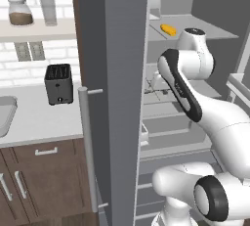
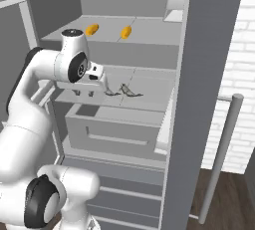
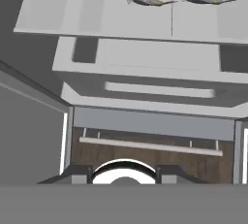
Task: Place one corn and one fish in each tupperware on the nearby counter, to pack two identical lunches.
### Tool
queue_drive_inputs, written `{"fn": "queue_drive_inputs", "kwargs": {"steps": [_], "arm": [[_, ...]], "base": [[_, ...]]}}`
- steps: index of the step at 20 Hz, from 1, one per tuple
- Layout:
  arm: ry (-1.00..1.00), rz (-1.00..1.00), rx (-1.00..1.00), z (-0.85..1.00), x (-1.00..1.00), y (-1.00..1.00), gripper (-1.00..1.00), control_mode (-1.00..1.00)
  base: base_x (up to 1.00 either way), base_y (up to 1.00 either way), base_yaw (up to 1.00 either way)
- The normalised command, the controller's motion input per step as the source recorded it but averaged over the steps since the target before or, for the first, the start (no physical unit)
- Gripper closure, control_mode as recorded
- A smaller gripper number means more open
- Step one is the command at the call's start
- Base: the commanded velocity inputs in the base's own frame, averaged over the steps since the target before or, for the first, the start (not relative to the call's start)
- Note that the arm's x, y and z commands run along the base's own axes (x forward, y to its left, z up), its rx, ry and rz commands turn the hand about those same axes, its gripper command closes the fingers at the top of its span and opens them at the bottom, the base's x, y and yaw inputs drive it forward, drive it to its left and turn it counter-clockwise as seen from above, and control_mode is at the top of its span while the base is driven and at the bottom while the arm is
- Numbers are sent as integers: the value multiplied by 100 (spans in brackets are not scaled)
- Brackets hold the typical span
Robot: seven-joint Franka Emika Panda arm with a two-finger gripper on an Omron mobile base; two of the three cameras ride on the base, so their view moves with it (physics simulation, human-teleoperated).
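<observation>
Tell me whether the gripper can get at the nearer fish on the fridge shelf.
Probably yes: the gripper hangs beside the nearer fish on the open shelf, nothing between them, and its jaws look open.

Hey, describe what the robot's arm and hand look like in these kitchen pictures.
The arm is glossy white with rounded, bulbous segments and dark grey to black rings and caps at its joints. A black strip runs along one link in the left base view. The hand is a small white block with short dark fingers. No cables can be made out.

two corn cobs side by side on the fridge shelf above the fingers, two fish on the shelf just beside them, drawer below, toaster on the counter
</observation>
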Motion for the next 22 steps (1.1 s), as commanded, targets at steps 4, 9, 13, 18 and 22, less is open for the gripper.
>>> {"fn": "queue_drive_inputs", "kwargs": {"steps": [4,9,13,18,22], "arm": [[-1,0,-1,-47,18,-49,-100,-100],[-6,0,0,-59,54,-63,-100,-100],[-24,0,0,11,22,23,-100,-100],[-41,0,10,63,-2,16,-100,-100],[-22,0,4,4,-1,45,-100,-100]], "base": [[0,0,0],[0,0,0],[0,0,0],[0,0,0],[0,0,0]]}}
